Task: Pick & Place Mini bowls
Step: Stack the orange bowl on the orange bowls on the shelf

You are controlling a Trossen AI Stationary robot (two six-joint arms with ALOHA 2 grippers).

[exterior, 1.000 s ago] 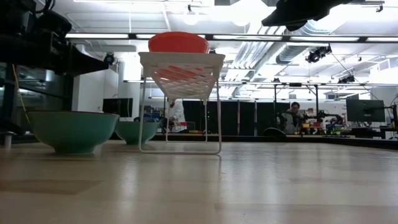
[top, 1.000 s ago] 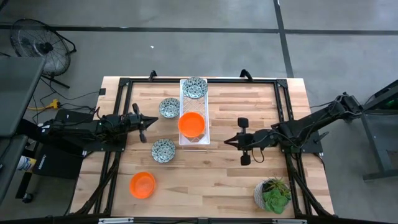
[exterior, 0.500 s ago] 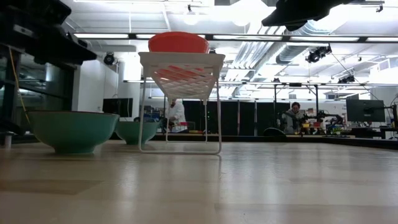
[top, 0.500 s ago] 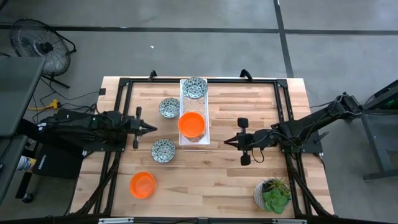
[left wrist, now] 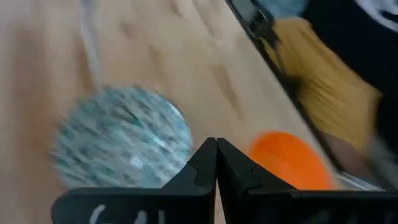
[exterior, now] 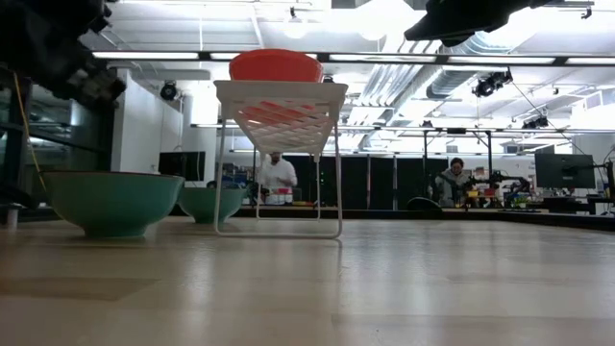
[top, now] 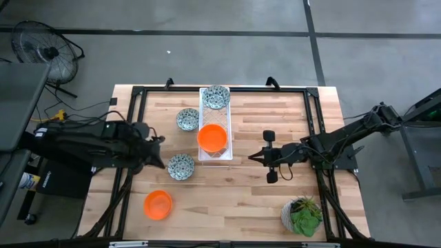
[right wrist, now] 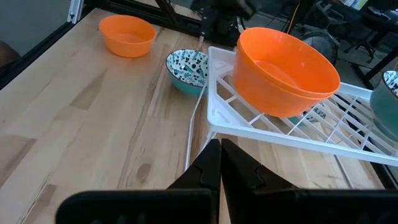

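Saw a wooden table (top: pixel 262 200) with a white lattice tray (top: pixel 215 156) raised on legs at its middle. Found the left gripper (top: pixel 157 153) just beside the loose patterned bowl (top: pixel 181 166), hung over the boards, fingertips pressed together with no gap and nothing between them. Found the right gripper (top: pixel 256 157) parked well apart on the tray's other side, likewise pinched closed and empty.

Counted five bowls in the high view: an orange bowl (top: pixel 212 138) and a patterned one (top: pixel 216 97) in the tray, a second patterned bowl (top: pixel 187 119) beside the tray, the loose patterned bowl nearer the left gripper, and a lone orange bowl (top: pixel 158 204) near the table's front edge. Could not tell whether the orange bowl in the tray hid another nested under it.

Judged the bowls light, stiff and smooth, possibly glazed or hard plastic, so apt to slip or skate on the boards if nudged. Judged too round and wide for a grasp across the body. Reckoned the rim the place to hold: one finger inside, one outside the wall, closing gently. Would need the fingers parted first, then a straight descent over the near rim of the loose patterned bowl, so as not to tip it.
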